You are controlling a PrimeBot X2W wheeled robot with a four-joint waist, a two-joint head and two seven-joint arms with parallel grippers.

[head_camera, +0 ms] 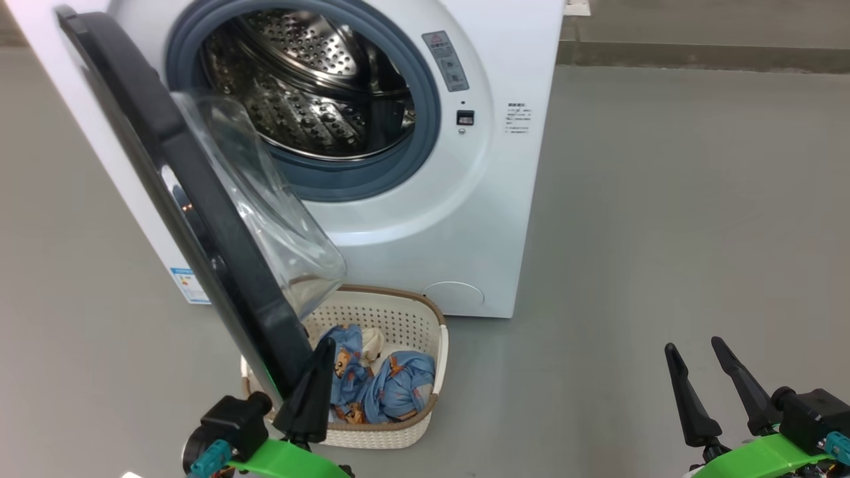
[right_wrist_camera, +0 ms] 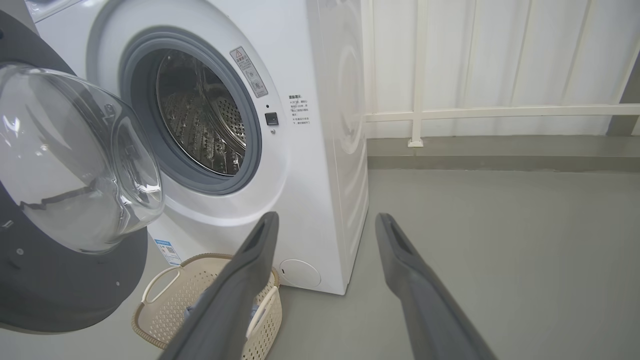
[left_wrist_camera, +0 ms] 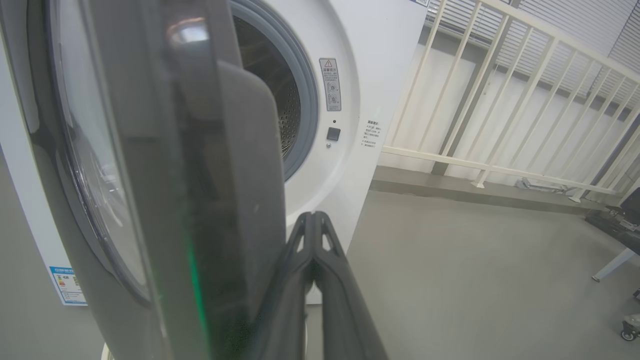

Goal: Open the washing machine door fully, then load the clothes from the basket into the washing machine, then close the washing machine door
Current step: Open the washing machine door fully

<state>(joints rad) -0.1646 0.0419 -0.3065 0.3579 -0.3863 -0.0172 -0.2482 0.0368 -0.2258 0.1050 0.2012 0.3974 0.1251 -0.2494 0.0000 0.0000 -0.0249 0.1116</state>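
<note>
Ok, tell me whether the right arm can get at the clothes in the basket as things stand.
Probably yes. The right gripper is open over bare floor right of the basket, and the clothes lie uncovered on that side. The washing machine door overhangs only the basket's left part.

Bare test space: washing machine (right_wrist_camera: 320, 150) on grey floor (right_wrist_camera: 500, 225) beside white railing (right_wrist_camera: 500, 111).
</note>
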